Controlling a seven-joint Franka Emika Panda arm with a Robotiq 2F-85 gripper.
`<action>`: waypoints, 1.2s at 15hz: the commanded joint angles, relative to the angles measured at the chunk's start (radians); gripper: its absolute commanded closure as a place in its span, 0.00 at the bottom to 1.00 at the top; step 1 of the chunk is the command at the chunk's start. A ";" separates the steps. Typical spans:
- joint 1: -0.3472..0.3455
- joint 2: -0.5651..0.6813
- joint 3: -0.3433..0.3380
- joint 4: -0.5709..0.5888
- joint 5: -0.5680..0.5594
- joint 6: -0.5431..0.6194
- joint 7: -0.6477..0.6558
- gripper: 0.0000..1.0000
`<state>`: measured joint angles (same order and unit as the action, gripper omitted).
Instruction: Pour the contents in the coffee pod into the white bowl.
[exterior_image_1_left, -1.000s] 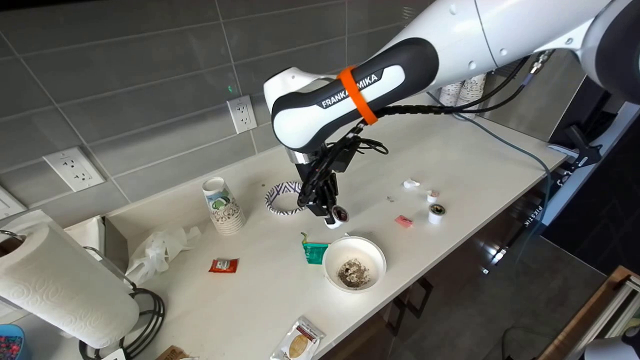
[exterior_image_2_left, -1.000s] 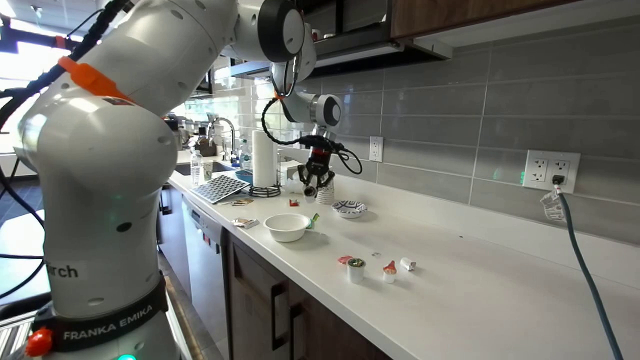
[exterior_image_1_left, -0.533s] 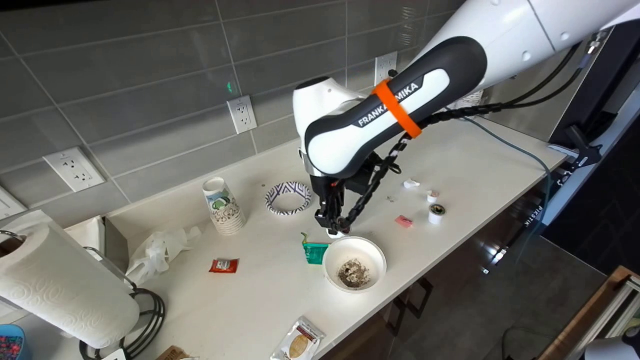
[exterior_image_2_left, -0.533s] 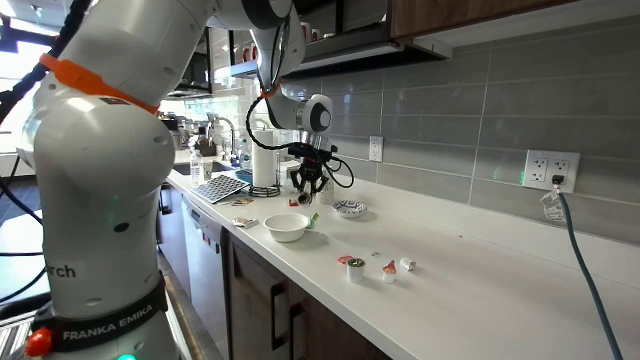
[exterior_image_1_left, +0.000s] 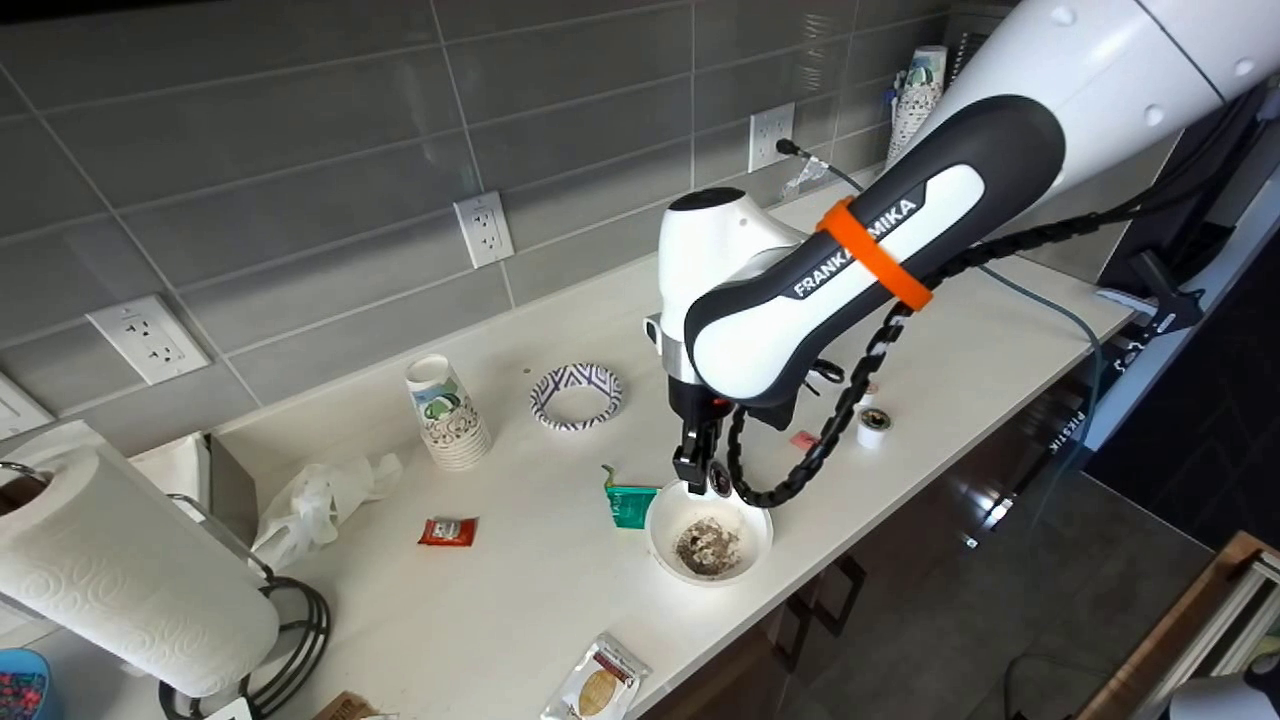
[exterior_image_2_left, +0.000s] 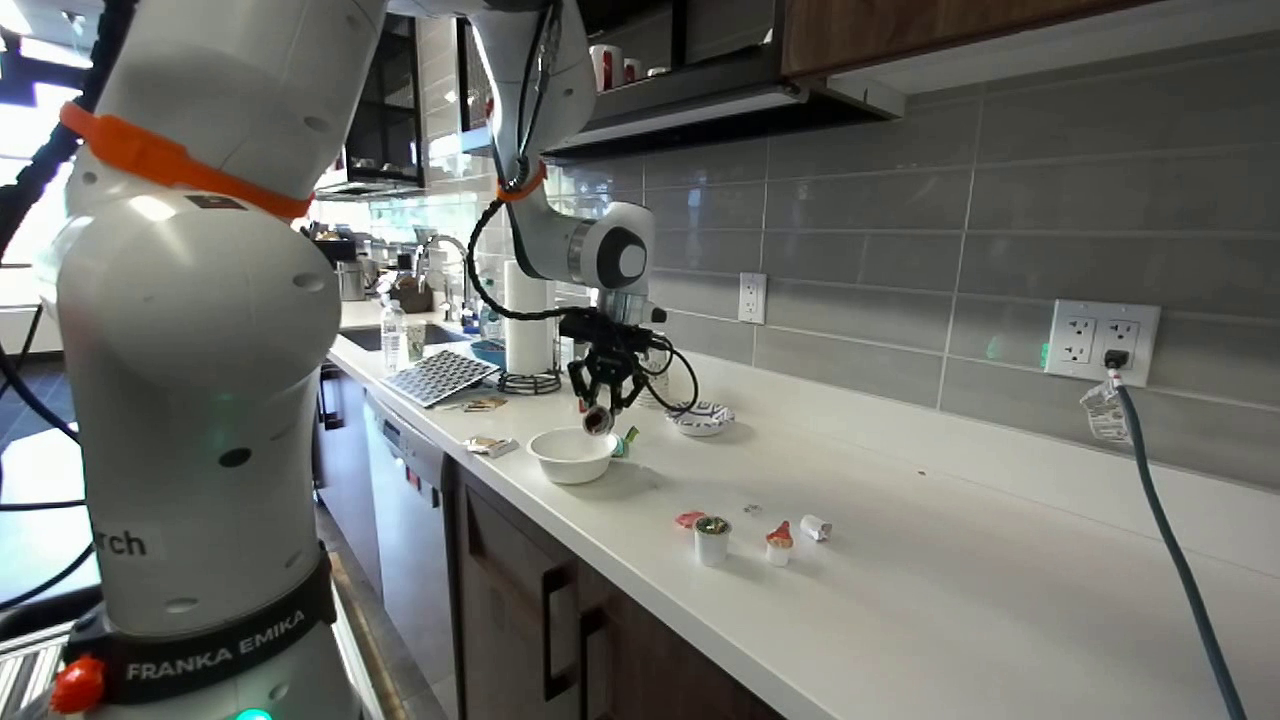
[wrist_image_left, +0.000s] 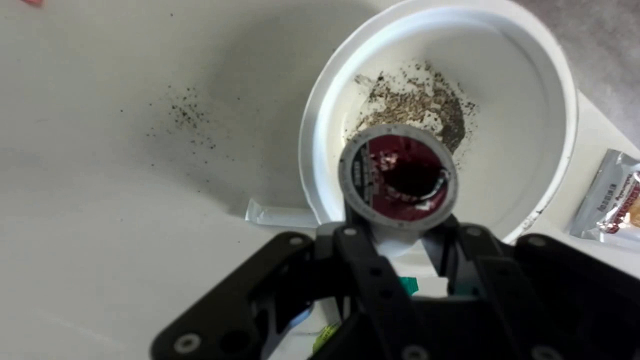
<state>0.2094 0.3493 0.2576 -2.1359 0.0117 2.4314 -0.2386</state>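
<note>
The coffee pod (wrist_image_left: 398, 205) has a dark red lid torn open with a dark hole; how much is inside cannot be seen. My gripper (wrist_image_left: 400, 232) is shut on its white body. The pod shows in both exterior views (exterior_image_1_left: 719, 478) (exterior_image_2_left: 598, 420), tilted with its lid facing sideways. The white bowl (wrist_image_left: 510, 125) stands on the counter with brown grounds and pale bits in it. It also shows in both exterior views (exterior_image_1_left: 662, 545) (exterior_image_2_left: 572, 462). My gripper (exterior_image_1_left: 706, 482) holds the pod above the bowl's back rim.
A green packet (exterior_image_1_left: 630, 507) lies against the bowl. A patterned bowl (exterior_image_1_left: 612, 385) and stacked paper cups (exterior_image_1_left: 452, 420) stand behind. Other small pods (exterior_image_2_left: 712, 542) (exterior_image_2_left: 779, 546) stand on the counter. A silver packet (wrist_image_left: 612, 200) lies near the front edge. Dark specks (wrist_image_left: 187, 117) lie beside the bowl.
My gripper has carried the pod from behind the white bowl to over its back rim. The bowl and the other things on the counter have not moved.
</note>
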 joint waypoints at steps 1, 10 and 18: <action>-0.002 -0.002 0.003 0.002 0.000 -0.002 0.001 0.67; -0.011 -0.017 0.019 -0.039 0.013 0.121 -0.047 0.92; -0.084 -0.055 0.094 -0.146 0.085 0.314 -0.168 0.92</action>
<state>0.1719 0.3410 0.3091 -2.2099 0.0421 2.6910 -0.3492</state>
